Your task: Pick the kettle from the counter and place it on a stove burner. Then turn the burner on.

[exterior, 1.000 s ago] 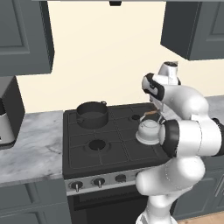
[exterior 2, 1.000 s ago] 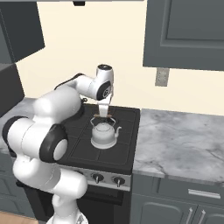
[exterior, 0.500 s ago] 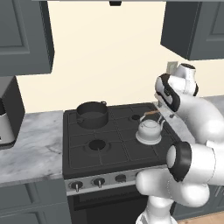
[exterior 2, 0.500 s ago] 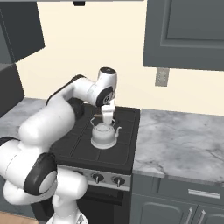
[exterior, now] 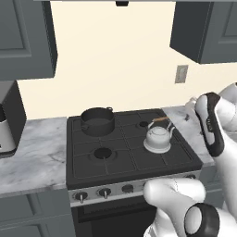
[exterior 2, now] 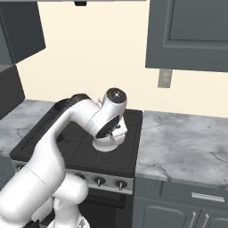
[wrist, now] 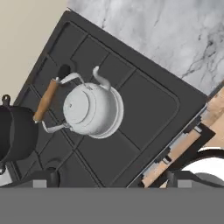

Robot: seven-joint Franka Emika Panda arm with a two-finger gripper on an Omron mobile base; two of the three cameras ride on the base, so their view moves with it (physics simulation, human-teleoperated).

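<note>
Kettle parked on the stove, nothing gripped.

From the left: a dark pot (exterior: 97,121) is seen on the back-left grate, then the kettle (exterior: 157,138) is set on the front-right stove burner, handle tipped back. The gripper (wrist: 111,177) is held spread wide off to its right, nothing touched. Marble counter (exterior 2: 187,142) is seen rightmost.
</note>
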